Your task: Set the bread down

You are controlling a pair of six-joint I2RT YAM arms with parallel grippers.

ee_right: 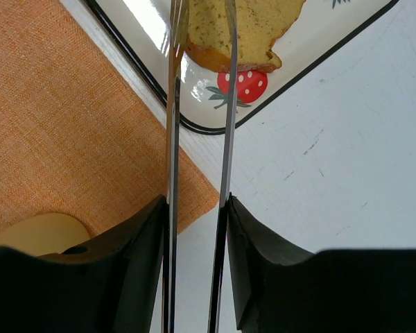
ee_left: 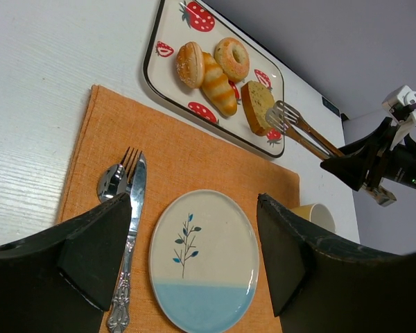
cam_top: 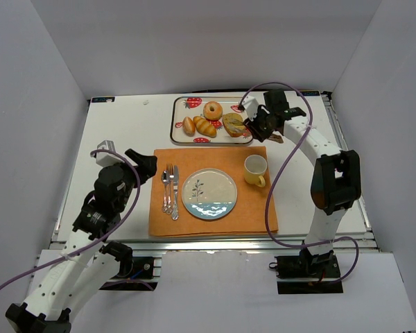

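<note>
A slice of brown bread (cam_top: 232,125) lies at the right end of the strawberry tray (cam_top: 179,114). My right gripper (cam_top: 263,125) is shut on metal tongs (cam_top: 248,125), whose tips reach the slice. In the right wrist view, my gripper (ee_right: 194,205) presses on both tong arms (ee_right: 173,139), which run up to the bread (ee_right: 253,28) on the tray (ee_right: 312,69). My left gripper (cam_top: 144,165) is open and empty over the mat's left edge. In its wrist view (ee_left: 194,208) it frames the blue-and-white plate (ee_left: 202,260), with bread (ee_left: 258,105) and tongs (ee_left: 298,128) beyond.
A bagel (cam_top: 213,110), a roll (cam_top: 188,125) and a croissant (cam_top: 205,127) share the tray. On the orange placemat (cam_top: 253,215) are the plate (cam_top: 209,194), a yellow cup (cam_top: 255,168), and a fork, knife and spoon (cam_top: 170,191). White walls enclose the table.
</note>
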